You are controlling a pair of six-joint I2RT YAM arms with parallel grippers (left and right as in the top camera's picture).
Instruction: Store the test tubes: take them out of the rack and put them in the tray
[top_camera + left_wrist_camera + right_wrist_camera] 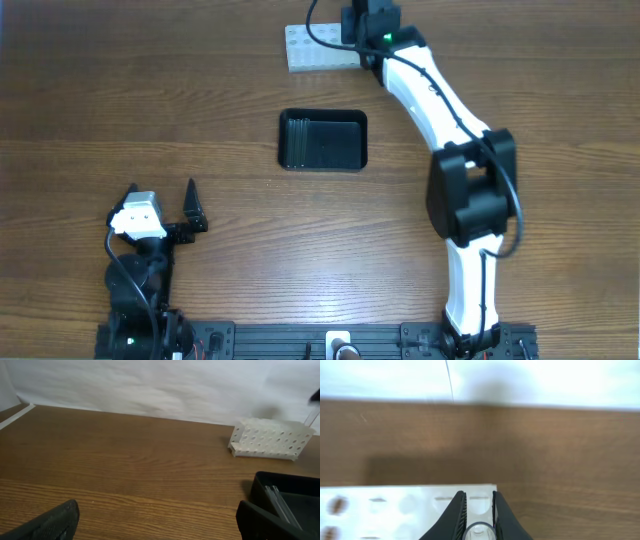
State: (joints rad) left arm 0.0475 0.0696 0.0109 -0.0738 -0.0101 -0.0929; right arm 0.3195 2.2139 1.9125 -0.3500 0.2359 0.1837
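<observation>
Test tube (478, 531): pinched in our right gripper (478, 510) over the rack (315, 48), far centre | tray (283, 140): mid-table, we see more tubes (279, 501) inside | left gripper (161, 188): jaws apart, near left

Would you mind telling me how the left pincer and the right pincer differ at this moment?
The left pincer stands wide open with nothing between its fingers; the right pincer is closed around a clear test tube. The left pincer sits near its own base, away from the rack; the right pincer is over the rack's end. Both have dark fingers.
</observation>
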